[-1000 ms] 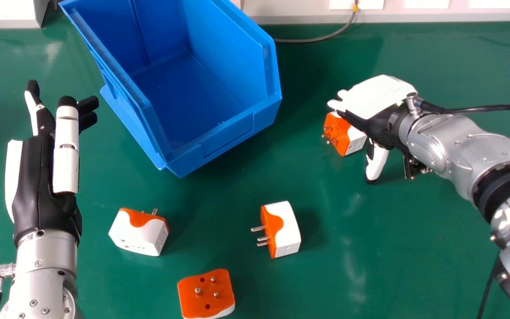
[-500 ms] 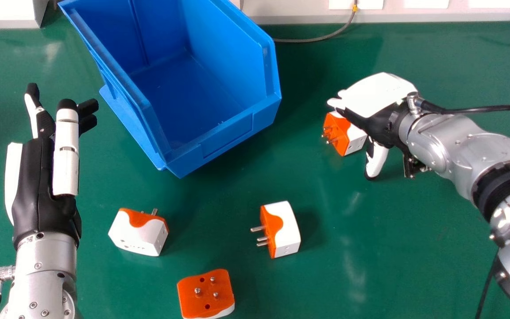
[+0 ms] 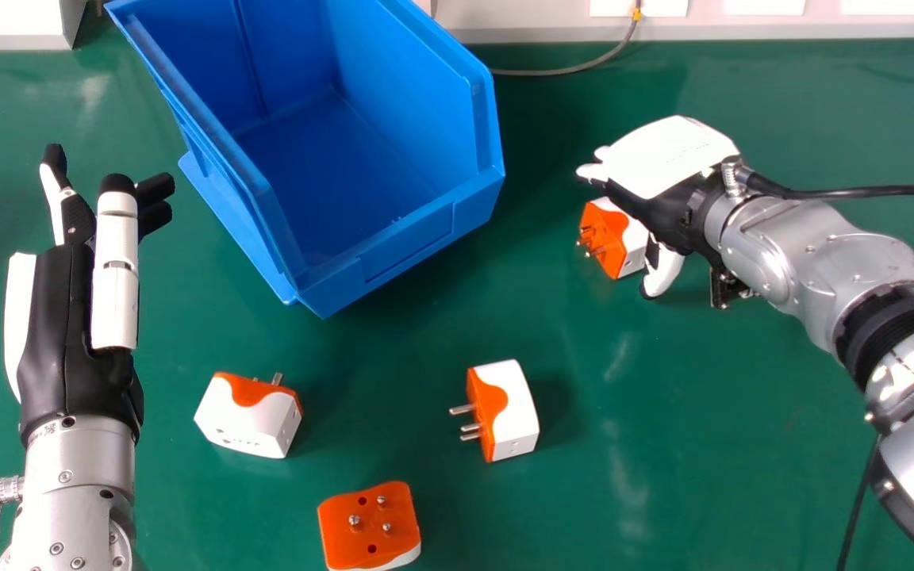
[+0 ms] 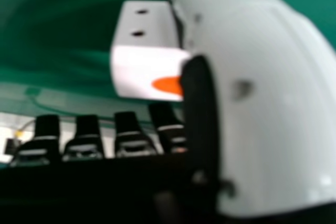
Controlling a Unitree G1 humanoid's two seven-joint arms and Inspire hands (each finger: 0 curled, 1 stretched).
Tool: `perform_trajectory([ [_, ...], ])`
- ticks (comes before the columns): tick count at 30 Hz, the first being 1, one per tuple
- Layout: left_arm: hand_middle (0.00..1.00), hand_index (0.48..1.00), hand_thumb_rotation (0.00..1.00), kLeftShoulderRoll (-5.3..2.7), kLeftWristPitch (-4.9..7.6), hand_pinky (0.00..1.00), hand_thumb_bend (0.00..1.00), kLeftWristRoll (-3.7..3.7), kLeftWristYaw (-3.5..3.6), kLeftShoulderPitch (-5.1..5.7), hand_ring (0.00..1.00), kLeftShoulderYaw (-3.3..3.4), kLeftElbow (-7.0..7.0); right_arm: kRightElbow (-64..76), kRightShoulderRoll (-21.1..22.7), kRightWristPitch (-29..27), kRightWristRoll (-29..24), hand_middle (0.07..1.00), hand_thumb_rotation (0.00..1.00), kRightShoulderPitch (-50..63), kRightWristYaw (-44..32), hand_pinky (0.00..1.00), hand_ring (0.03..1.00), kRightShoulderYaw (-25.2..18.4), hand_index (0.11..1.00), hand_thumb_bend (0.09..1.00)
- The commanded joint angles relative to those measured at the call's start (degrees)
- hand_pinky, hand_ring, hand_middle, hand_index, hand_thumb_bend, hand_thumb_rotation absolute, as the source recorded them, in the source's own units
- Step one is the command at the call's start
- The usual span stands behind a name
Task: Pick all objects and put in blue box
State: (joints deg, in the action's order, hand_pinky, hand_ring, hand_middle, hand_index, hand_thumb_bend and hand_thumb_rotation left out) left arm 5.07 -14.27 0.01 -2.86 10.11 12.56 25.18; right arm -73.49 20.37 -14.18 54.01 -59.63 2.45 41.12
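At the right of the head view, my right hand (image 3: 663, 166) is over an orange and white plug adapter (image 3: 617, 242), which lies on the table partly covered by it. In the right hand view my right hand (image 4: 128, 140) has its fingers extended, with the thumb beside the white adapter (image 4: 147, 69). My left hand (image 3: 68, 317) is open at the left of the head view, holding nothing. Three more adapters lie nearer: one on the left (image 3: 247, 416), one in the middle (image 3: 505, 412), one with its pins up (image 3: 370, 523). The blue box (image 3: 401, 242) is empty.
A grey cable (image 3: 568, 71) runs along the far edge of the green table (image 3: 782, 396), behind the box. White equipment (image 3: 536, 22) stands beyond that edge. The blue box lies between my two hands.
My right hand has shifted slightly left and farther from the robot over its adapter, and its thumb is closer to the adapter. The adapters and box have stayed in place.
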Motion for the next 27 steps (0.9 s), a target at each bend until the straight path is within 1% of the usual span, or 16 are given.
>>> perform_trajectory([
  [1, 0.83, 1.000, 1.00, -0.02, 0.97, 0.98, 0.23, 0.39, -0.25, 0.36, 0.85, -0.08, 2.01, -0.21, -0.30, 0.93, -1.32, 0.929, 0.14, -2.34, 0.72, 0.89, 0.940, -0.92, 0.878, 0.342],
  [5, 0.83, 1.000, 1.00, -0.05, 0.87, 0.98, 0.23, 0.50, -0.31, 0.50, 0.85, -0.25, 2.28, -0.34, -0.57, 1.42, -1.34, 0.926, 0.14, -2.42, 0.54, 0.88, 0.940, -1.04, 0.871, 0.344],
  [9, 0.83, 1.000, 1.00, 0.01, 0.93, 0.98, 0.23, 0.49, -0.31, 0.51, 0.85, -0.20, 2.17, -0.35, -0.55, 1.24, -1.31, 0.924, 0.15, -2.59, 0.72, 0.88, 0.936, -1.10, 0.871, 0.347],
  [13, 0.83, 1.000, 1.00, 0.00, 0.83, 0.97, 0.23, 0.57, -0.35, 0.46, 0.84, -0.28, 2.23, -0.60, -0.83, 1.09, -1.88, 0.890, 0.16, -2.94, 0.75, 0.83, 0.897, -1.70, 0.847, 0.351],
  [14, 0.83, 1.000, 1.00, 0.01, 0.89, 0.97, 0.23, 0.58, -0.35, 0.45, 0.84, -0.28, 2.15, -0.66, -0.92, 1.18, -2.00, 0.873, 0.16, -2.98, 0.81, 0.80, 0.879, -1.79, 0.831, 0.359],
  [15, 0.83, 1.000, 1.00, 0.02, 0.89, 0.97, 0.23, 0.60, -0.34, 0.45, 0.84, -0.29, 2.14, -0.66, -0.97, 1.21, -2.19, 0.824, 0.16, -3.02, 0.97, 0.72, 0.814, -1.84, 0.790, 0.377],
  [17, 0.82, 1.000, 1.00, 0.03, 0.89, 0.97, 0.23, 0.64, -0.34, 0.48, 0.84, -0.32, 2.24, -0.62, -1.15, 1.20, -2.87, 0.806, 0.15, -3.07, 0.84, 0.69, 0.791, -2.12, 0.775, 0.384],
  [18, 0.82, 1.000, 1.00, 0.01, 0.84, 0.97, 0.23, 0.68, -0.36, 0.49, 0.84, -0.37, 2.34, -0.65, -1.20, 1.25, -3.14, 0.774, 0.14, -3.10, 0.67, 0.65, 0.747, -2.21, 0.752, 0.392],
  [19, 0.82, 1.000, 1.00, 0.01, 0.83, 0.97, 0.23, 0.69, -0.37, 0.48, 0.84, -0.38, 2.34, -0.66, -1.18, 1.21, -3.35, 0.774, 0.14, -3.12, 0.42, 0.65, 0.747, -2.25, 0.752, 0.392],
  [20, 0.82, 1.000, 1.00, 0.00, 0.82, 0.97, 0.23, 0.70, -0.39, 0.45, 0.84, -0.40, 2.31, -0.69, -1.14, 1.16, -3.49, 0.702, 0.11, -3.17, 0.11, 0.56, 0.657, -2.25, 0.709, 0.416],
  [21, 0.82, 1.000, 1.00, 0.00, 0.83, 0.97, 0.23, 0.69, -0.40, 0.43, 0.84, -0.39, 2.27, -0.72, -1.08, 1.11, -3.49, 0.702, 0.11, -3.24, -0.15, 0.56, 0.657, -2.16, 0.709, 0.416],
  [22, 0.82, 1.000, 1.00, -0.01, 0.83, 0.96, 0.23, 0.68, -0.42, 0.42, 0.84, -0.40, 2.26, -0.70, -0.99, 1.06, -3.35, 0.656, 0.09, -3.31, -0.22, 0.48, 0.570, -1.99, 0.665, 0.437],
  [24, 0.82, 1.000, 1.00, -0.09, 0.72, 0.96, 0.23, 0.74, -0.49, 0.46, 0.84, -0.51, 2.42, -0.70, -0.88, 1.18, -2.70, 0.656, 0.09, -3.41, 0.05, 0.48, 0.570, -1.39, 0.665, 0.437],
  [25, 0.82, 1.000, 1.00, -0.14, 0.66, 0.96, 0.24, 0.79, -0.53, 0.52, 0.84, -0.60, 2.59, -0.70, -0.77, 1.09, -2.43, 0.625, 0.07, -3.44, 0.29, 0.43, 0.538, -1.13, 0.631, 0.452],
  [26, 0.82, 1.000, 1.00, -0.16, 0.59, 0.96, 0.24, 0.82, -0.57, 0.58, 0.84, -0.65, 2.75, -0.69, -0.65, 0.96, -1.99, 0.625, 0.07, -3.44, 0.86, 0.43, 0.538, -0.71, 0.631, 0.452],
  [27, 0.82, 1.000, 1.00, -0.17, 0.50, 0.96, 0.24, 0.84, -0.62, 0.62, 0.84, -0.70, 2.92, -0.70, -0.54, 0.83, -1.58, 0.599, 0.06, -3.42, 1.50, 0.38, 0.511, -0.30, 0.603, 0.464],
])
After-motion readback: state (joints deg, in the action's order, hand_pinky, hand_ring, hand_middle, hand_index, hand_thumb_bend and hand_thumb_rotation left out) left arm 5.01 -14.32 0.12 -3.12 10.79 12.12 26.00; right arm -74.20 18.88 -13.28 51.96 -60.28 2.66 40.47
